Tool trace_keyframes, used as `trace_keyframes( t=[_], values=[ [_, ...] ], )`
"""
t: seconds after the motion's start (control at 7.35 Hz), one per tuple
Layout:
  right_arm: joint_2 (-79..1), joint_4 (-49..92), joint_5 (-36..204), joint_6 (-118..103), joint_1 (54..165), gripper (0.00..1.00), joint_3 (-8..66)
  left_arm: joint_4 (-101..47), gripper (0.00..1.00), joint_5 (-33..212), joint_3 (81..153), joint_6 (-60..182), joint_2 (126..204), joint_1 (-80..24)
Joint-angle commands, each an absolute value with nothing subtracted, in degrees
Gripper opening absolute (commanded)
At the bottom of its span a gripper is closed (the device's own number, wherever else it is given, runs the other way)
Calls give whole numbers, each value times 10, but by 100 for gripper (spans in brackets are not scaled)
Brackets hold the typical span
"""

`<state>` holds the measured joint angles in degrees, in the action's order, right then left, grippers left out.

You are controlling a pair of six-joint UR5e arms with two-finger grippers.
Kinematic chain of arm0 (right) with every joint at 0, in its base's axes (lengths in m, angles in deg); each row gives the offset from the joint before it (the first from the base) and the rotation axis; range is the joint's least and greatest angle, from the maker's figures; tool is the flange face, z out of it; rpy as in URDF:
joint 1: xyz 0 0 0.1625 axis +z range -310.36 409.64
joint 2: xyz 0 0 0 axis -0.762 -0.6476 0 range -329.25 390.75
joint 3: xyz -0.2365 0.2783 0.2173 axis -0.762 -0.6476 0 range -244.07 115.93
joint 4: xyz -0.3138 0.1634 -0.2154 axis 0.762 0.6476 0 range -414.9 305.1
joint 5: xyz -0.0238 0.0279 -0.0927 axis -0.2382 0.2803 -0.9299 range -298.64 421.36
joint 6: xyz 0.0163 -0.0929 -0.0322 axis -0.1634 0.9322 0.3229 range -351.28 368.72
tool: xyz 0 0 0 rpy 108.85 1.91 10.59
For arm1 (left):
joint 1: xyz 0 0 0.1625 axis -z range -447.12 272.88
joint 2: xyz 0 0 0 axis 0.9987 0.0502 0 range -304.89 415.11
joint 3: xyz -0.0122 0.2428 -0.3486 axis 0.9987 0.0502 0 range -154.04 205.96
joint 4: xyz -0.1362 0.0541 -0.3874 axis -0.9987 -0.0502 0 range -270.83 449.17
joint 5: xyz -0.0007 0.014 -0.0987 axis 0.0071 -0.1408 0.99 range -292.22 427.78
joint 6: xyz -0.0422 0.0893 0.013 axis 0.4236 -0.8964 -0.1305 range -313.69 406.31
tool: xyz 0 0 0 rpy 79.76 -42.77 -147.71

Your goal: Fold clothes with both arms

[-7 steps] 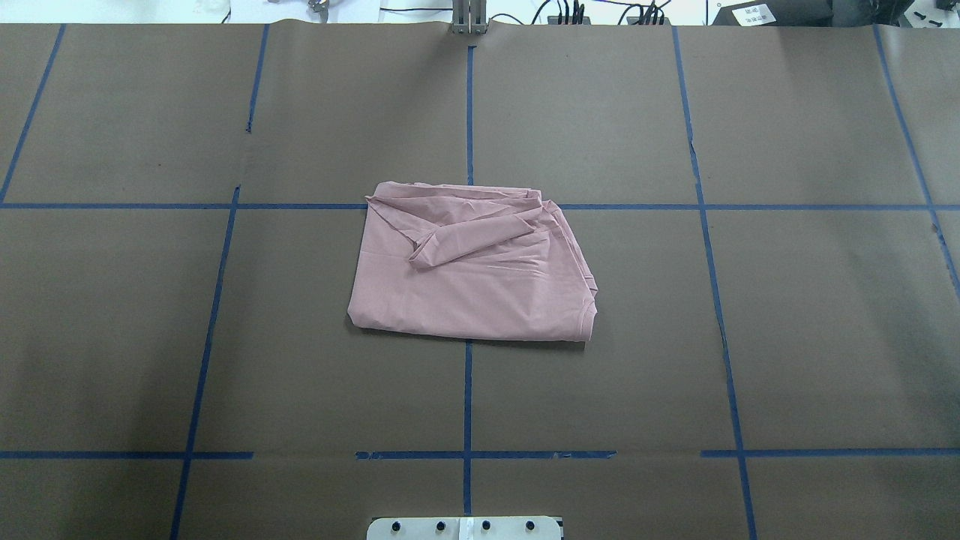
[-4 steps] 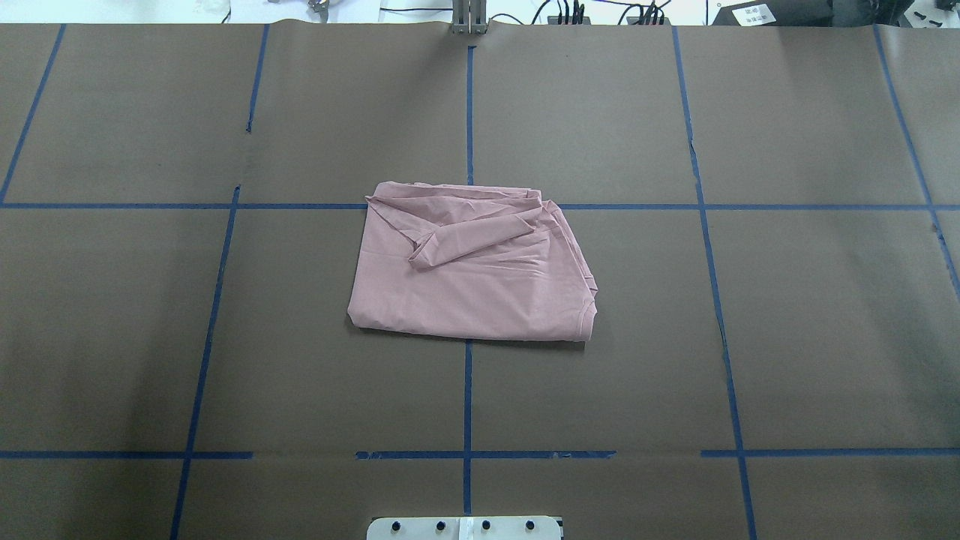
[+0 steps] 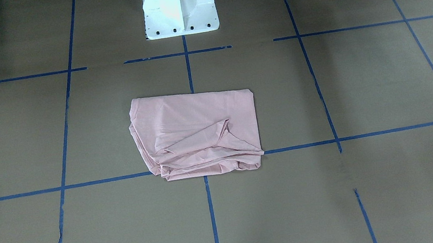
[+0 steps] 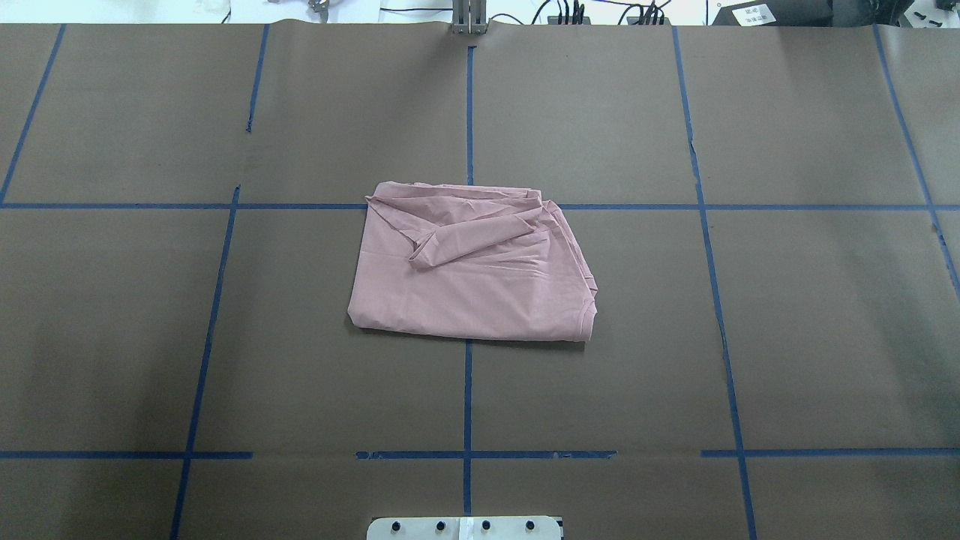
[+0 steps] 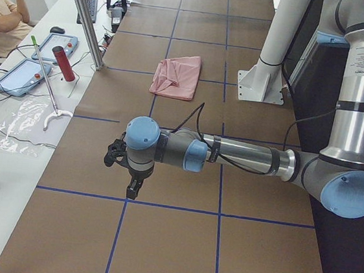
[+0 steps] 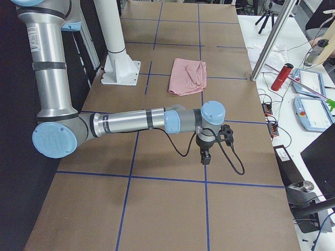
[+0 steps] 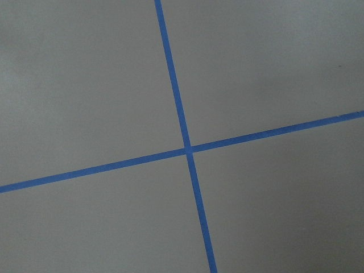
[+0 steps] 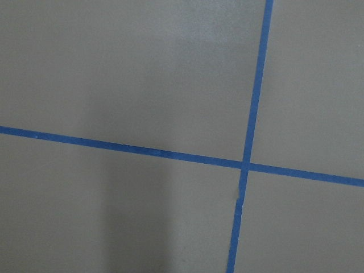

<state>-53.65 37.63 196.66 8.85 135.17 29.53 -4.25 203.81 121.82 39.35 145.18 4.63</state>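
The pale pink T-shirt lies folded into a rough rectangle at the table's middle, with a loose flap on its far part. Its print and collar are hidden. It also shows in the front-facing view, the left view and the right view. No arm touches it. My left gripper hangs over bare table far from the shirt, and I cannot tell whether it is open. My right gripper hangs over bare table at the other end, and I cannot tell its state either. Both wrist views show only brown table with blue tape lines.
The white pedestal base stands on the robot's side of the shirt. A side desk holds a red bottle, tablets and cables. A seated person is at its far end. A metal post stands at the table edge.
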Motion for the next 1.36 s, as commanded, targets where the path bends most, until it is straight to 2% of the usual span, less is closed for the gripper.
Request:
trace_keyframes(
  t=[0.0, 1.22],
  values=[
    [-536, 376, 1967, 88, 1345, 100, 295, -43, 100, 2036, 1251, 393, 1445, 45],
    [-514, 377, 2008, 87, 1338, 100, 294, -47, 100, 2038, 1259, 486, 1445, 37]
  ],
)
